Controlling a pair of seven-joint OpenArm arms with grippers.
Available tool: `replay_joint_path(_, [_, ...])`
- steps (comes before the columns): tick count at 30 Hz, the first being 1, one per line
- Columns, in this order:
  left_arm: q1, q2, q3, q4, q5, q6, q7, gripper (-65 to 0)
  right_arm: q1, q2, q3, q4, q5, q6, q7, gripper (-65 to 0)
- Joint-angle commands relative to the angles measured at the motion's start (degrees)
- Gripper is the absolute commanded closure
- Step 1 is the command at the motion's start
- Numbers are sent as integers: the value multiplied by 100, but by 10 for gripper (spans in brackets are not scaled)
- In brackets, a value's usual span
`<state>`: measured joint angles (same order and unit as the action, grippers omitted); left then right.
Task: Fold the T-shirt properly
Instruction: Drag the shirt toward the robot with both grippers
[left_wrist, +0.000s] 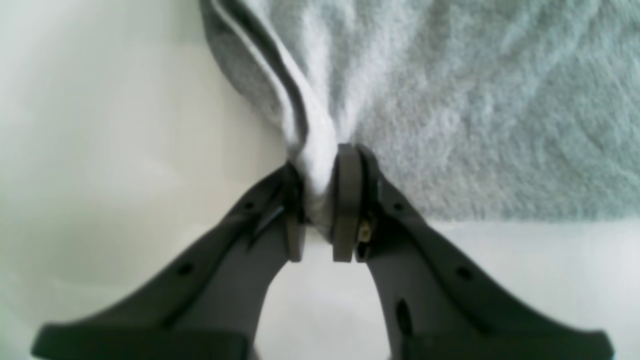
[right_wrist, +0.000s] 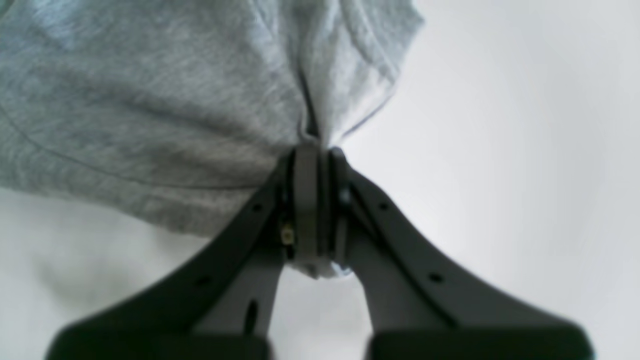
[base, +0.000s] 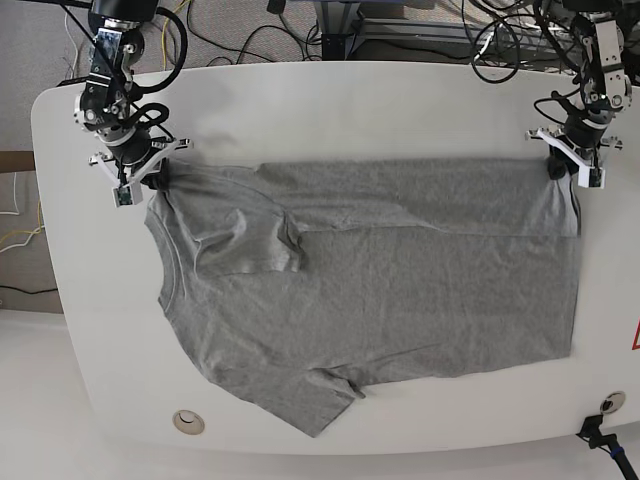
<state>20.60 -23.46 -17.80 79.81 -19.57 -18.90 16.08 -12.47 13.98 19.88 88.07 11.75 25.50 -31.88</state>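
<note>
Lying spread across the white counter (base: 330, 100), the grey T-shirt (base: 400, 290) has its far edge folded over. The left pincer (left_wrist: 320, 210) pinches bunched cloth at one far corner; the right pincer (right_wrist: 317, 200) is clenched on the shoulder corner.

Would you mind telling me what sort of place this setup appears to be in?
Most likely a robotics lab or test bench: a white table with the T-shirt spread on it, a robot arm at either far corner, and loose cables trailing behind.
</note>
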Motion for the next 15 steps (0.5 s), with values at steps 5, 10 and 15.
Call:
replay_joint_path(5, [1127,-76,-9,674,124,4,287,-65,-903,-75,548,577,-159,-13,-289,0])
replay_joint_path(10, [1830,-67,-158,1017,124,4,287,-65,-1623,-110,786,955,-168,-13,-298,0])
replay_joint_path(15, [2191,-58,-264,1166,116,4,287,-65,-2186,-145,786,1210,-168,-13,-298,0])
